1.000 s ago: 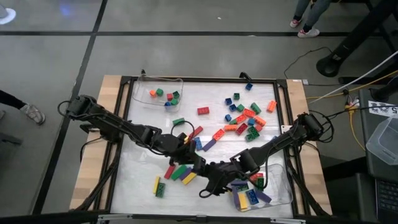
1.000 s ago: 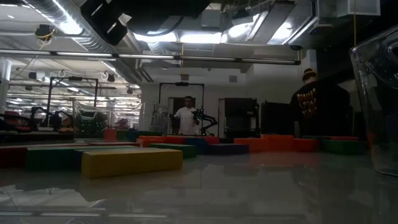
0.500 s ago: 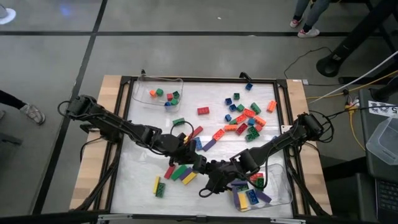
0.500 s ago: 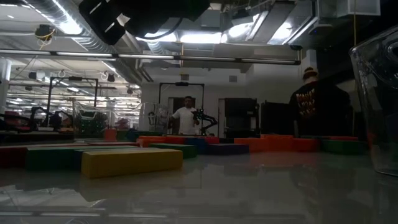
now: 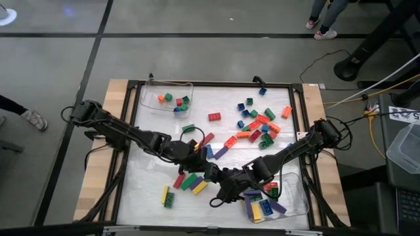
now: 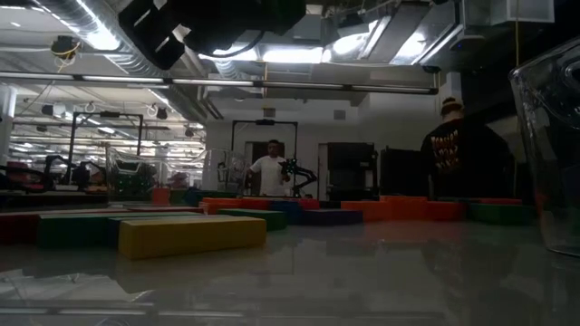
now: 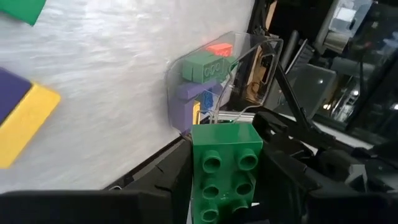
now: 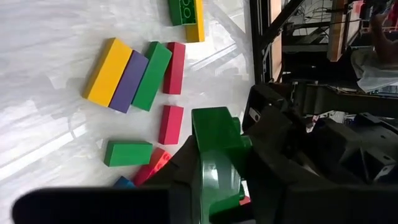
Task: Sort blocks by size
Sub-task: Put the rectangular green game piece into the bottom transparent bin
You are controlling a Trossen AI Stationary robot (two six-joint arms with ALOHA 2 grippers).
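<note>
glossy green studded block (image 7: 225, 165) gripped between both grippers' jaws.

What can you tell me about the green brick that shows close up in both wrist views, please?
The green brick is a long, glossy plastic piece with two rows of round studs on top. Both arms meet over the table's near middle. The left gripper has it between its dark fingers, and the right gripper is on it too, so it hangs above the white table, off the surface.

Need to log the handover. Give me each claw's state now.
Left claw: shut on the green block.
Right claw: also shut on the green block, between the two arms.
</note>
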